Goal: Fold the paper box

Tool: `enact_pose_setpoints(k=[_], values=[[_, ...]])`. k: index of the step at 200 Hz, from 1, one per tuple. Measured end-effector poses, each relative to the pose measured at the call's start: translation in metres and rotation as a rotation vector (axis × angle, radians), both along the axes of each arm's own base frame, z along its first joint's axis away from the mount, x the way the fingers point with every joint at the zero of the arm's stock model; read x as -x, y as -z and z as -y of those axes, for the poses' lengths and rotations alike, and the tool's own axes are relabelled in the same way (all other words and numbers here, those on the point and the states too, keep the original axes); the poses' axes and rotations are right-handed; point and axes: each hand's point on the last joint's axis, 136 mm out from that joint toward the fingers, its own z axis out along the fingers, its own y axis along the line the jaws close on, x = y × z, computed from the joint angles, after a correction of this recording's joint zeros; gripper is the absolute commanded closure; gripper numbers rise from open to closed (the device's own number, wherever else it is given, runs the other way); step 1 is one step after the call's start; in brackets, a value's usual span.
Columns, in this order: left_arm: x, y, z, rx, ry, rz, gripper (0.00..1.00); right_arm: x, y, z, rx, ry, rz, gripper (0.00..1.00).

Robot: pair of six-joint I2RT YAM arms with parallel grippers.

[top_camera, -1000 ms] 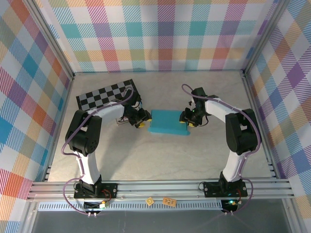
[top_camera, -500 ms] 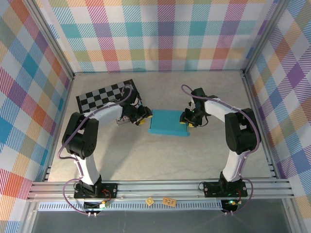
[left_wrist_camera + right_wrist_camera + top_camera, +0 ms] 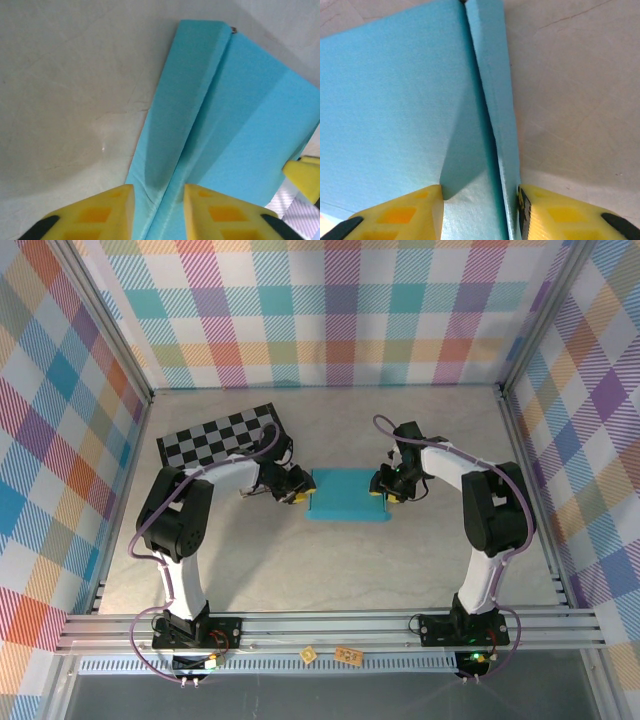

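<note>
Basically late stage: the paper box (image 3: 347, 495) sits mid-table as a shallow turquoise rectangle, walls apparently up. It lies just right of the checkerboard's (image 3: 215, 435) near corner.

The left gripper (image 3: 295, 490) is at the box's left end and the right gripper (image 3: 383, 487) at its right end. In both wrist views the yellow fingers (image 3: 95, 215) stand apart, straddling an end wall. I can't tell whether the pads bear on it.

My read: the end walls are being set or locked. The next move calls for opening the right gripper and drawing it back to the right, with the left closing only later. An uneven squeeze would likely slide or skew the light box.

Count:
- 1 box
- 1 checkerboard
- 2 grippers
- 2 small cards (image 3: 308, 653) (image 3: 348, 653) by the near rail
</note>
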Motion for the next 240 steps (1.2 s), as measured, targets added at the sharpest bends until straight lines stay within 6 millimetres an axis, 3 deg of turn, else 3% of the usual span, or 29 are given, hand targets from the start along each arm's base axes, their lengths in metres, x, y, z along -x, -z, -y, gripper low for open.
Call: enact_pose_setpoints(k=[57, 101, 134, 171, 240], values=[[0.003, 0.003, 0.001, 0.007, 0.018, 0.008, 0.73, 0.001, 0.001, 0.000, -0.034, -0.008, -0.028, 0.55], [0.005, 0.001, 0.000, 0.003, 0.023, 0.005, 0.54, 0.003, 0.001, 0.004, -0.042, -0.014, -0.041, 0.47], [0.007, -0.013, 0.001, 0.022, 0.029, 0.020, 0.51, 0.004, -0.007, 0.011, -0.044, -0.015, -0.028, 0.42], [0.014, -0.012, 0.003, 0.046, 0.046, 0.002, 0.58, 0.006, -0.020, 0.019, -0.072, -0.008, 0.005, 0.38], [0.024, 0.004, 0.002, 0.051, 0.066, -0.013, 0.72, 0.008, -0.013, 0.013, -0.163, -0.041, -0.027, 0.38]])
